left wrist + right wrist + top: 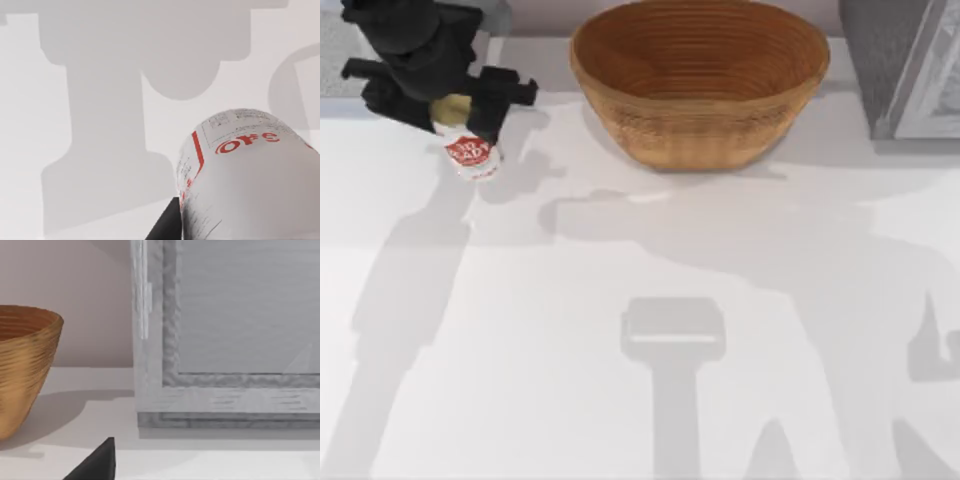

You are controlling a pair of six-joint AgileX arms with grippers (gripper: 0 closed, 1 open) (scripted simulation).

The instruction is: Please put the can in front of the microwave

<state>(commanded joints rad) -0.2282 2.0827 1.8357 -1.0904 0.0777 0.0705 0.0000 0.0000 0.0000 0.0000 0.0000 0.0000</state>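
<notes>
White table (640,330) filled your top view, arm shadows across it. Left gripper (455,100) sat at far left, clamped on can (472,157), red label up, can tilted. Wicker bowl (700,75) stood at far centre, well apart from can. Grey appliance (905,65) occupied far right corner.

Left wrist view: can (250,175) loomed close, dark finger (167,225) against its side, table (100,100) beneath.

Right wrist view: you saw wicker bowl (22,370) beside grey appliance (225,340); dark fingertip (97,465) at edge; cannot tell right gripper's state.
</notes>
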